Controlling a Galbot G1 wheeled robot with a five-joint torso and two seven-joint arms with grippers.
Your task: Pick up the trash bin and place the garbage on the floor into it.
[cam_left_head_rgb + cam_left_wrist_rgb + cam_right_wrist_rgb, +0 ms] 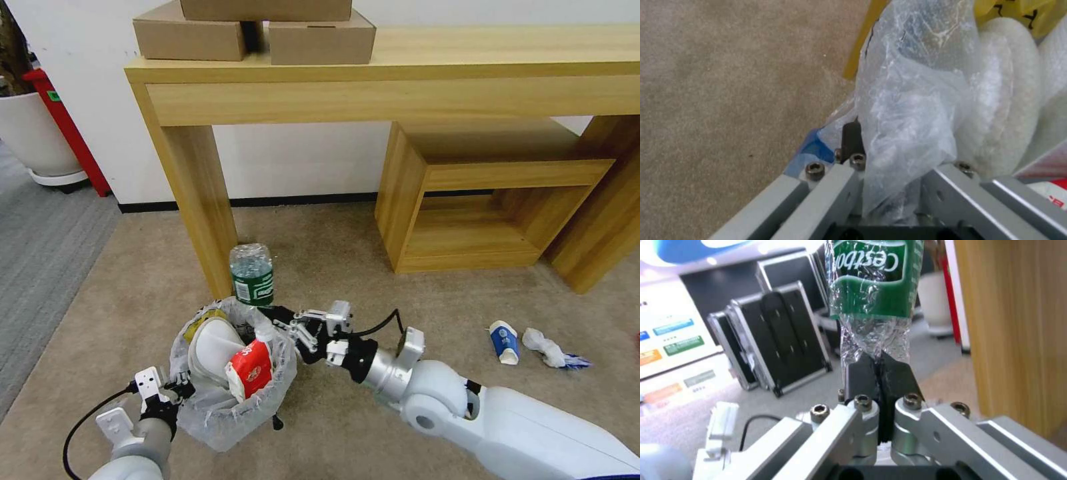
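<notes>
Your right gripper (pixel 880 373) has its fingers clenched on the crinkled neck end of the green-labelled clear bottle (pixel 252 273), held over the far rim of the trash bin (pixel 230 373), which your left gripper (pixel 175 389) grips by its bag-lined near edge above the beige carpet floor (pixel 347 267). The thin crushed plastic could slip, or the bottle could bounce off the red wrapper (pixel 250 373) and white litter piled inside. The blue-white paper cup (pixel 504 342) and crumpled tissue (pixel 545 347) lie on the floor to the right.

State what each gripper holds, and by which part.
Right gripper: green-labelled bottle, pinched at its crumpled lower end. Left gripper: trash bin, at its bag-lined rim.
</notes>
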